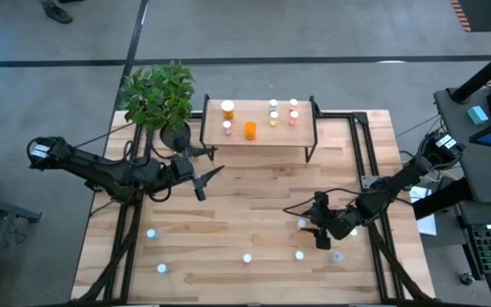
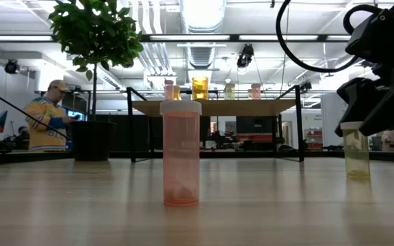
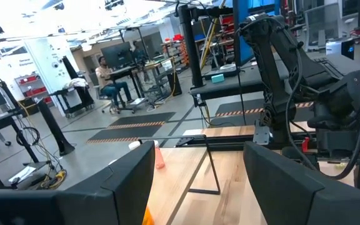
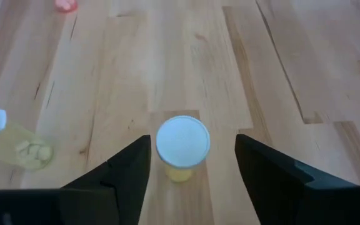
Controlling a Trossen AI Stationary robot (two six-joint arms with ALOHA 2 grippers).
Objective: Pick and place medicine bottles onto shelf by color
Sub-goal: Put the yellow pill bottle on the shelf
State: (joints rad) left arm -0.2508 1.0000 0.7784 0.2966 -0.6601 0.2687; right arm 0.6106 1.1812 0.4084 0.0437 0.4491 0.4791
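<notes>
Right tool (image 4: pixel 192 165) is hanging low over the near-right part of the worktop (image 1: pixel 254 213), fingers spread wide on either side of a yellow bottle (image 4: pixel 181 147) with a white cap. Bottle is standing upright between the fingers; nothing is gripping it, gaps are showing on both sides. A second yellowish bottle (image 4: pixel 11 144) is sitting just off to one side in the same wrist view, and a pink one (image 4: pixel 65 5) is showing farther off at the frame edge.

Left tool (image 1: pixel 201 177) is hovering above the worktop beside the potted plant (image 1: pixel 158 95), near the shelf's left end, fingers apart and holding nothing.

Shelf (image 1: pixel 258 136) is standing at the far middle of the worktop. It is already carrying several bottles: a larger orange one (image 1: pixel 250 130), two others to its left (image 1: pixel 228 109) and more to its right (image 1: pixel 293 112); exact colours of the small ones are hard to tell from above.

More bottles are sitting loose along the near edge of the worktop, e.g. (image 1: pixel 247 257) and (image 1: pixel 152 233). In the low view, a pink bottle (image 2: pixel 180 154) is standing upright close to the camera.

A person (image 2: pixel 46 123) is sitting in the room behind the worktop.
</notes>
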